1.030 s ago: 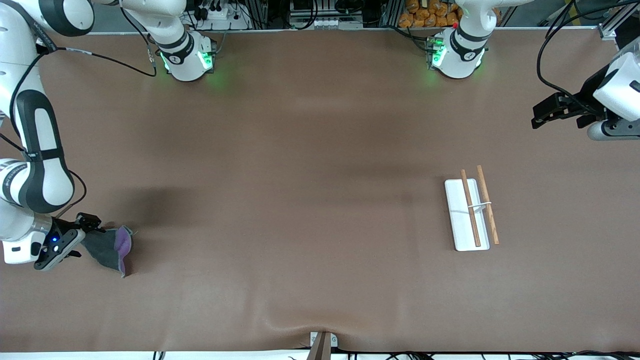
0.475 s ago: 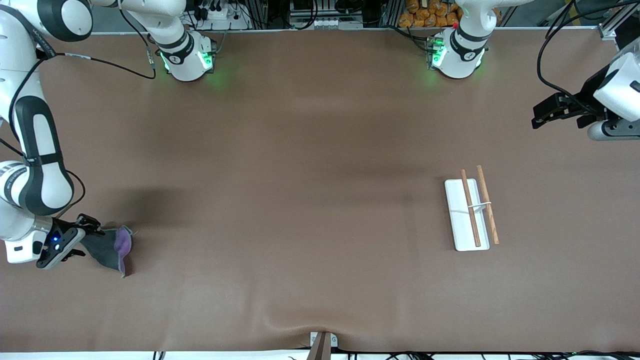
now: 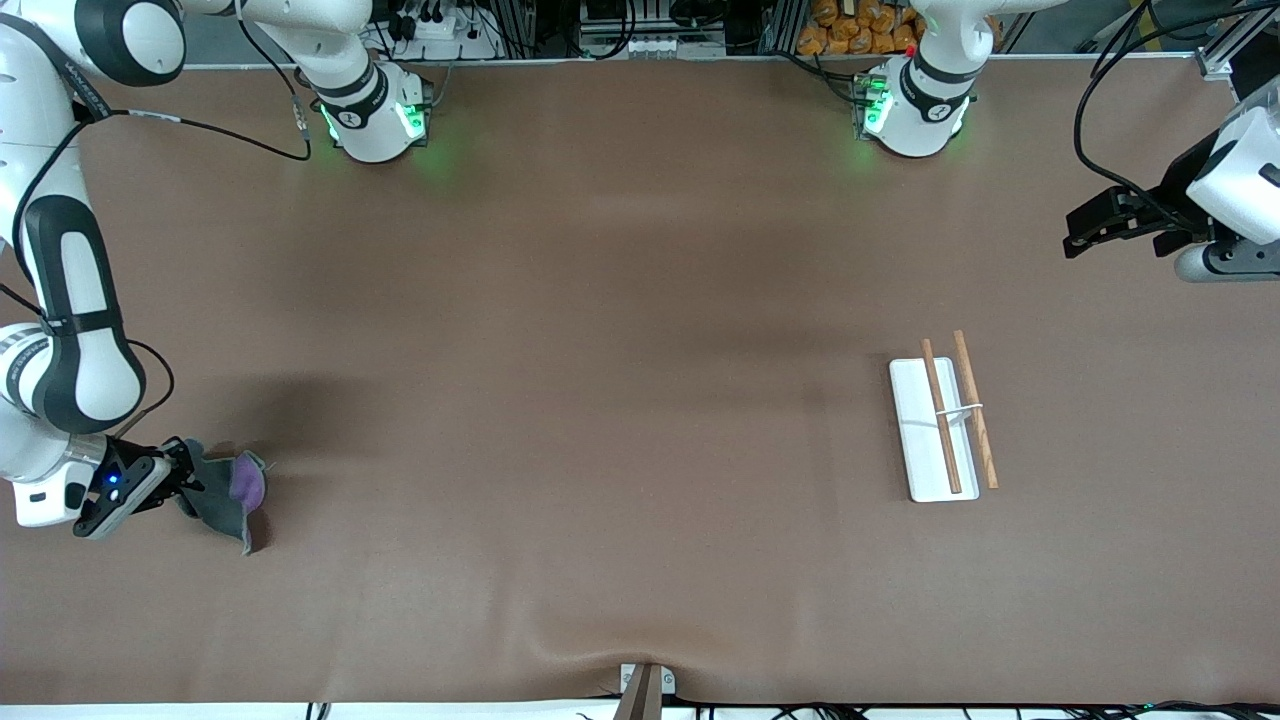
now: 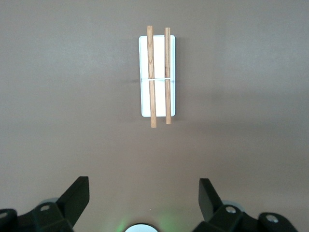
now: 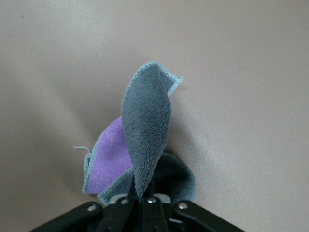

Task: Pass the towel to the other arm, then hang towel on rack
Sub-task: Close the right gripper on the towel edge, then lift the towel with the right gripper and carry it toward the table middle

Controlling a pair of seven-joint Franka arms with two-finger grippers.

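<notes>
The towel [image 3: 225, 495], dark grey with a purple face showing, lies at the right arm's end of the table, near the front camera. My right gripper [image 3: 183, 478] is shut on one edge of the towel [image 5: 145, 125]; the cloth stands up bunched between the fingers. The rack [image 3: 945, 420], a white tray with two brown rods and a white crosspiece, stands toward the left arm's end. It also shows in the left wrist view [image 4: 157, 77]. My left gripper [image 3: 1085, 232] is open and empty, up in the air at the left arm's end of the table.
The brown table mat [image 3: 620, 400] spreads between towel and rack. The two arm bases [image 3: 375, 115] stand along the table's back edge. A small bracket [image 3: 645, 685] sits at the front edge.
My right gripper has closed on the towel's edge, and the cloth has bunched up toward it. The left arm has not moved.
</notes>
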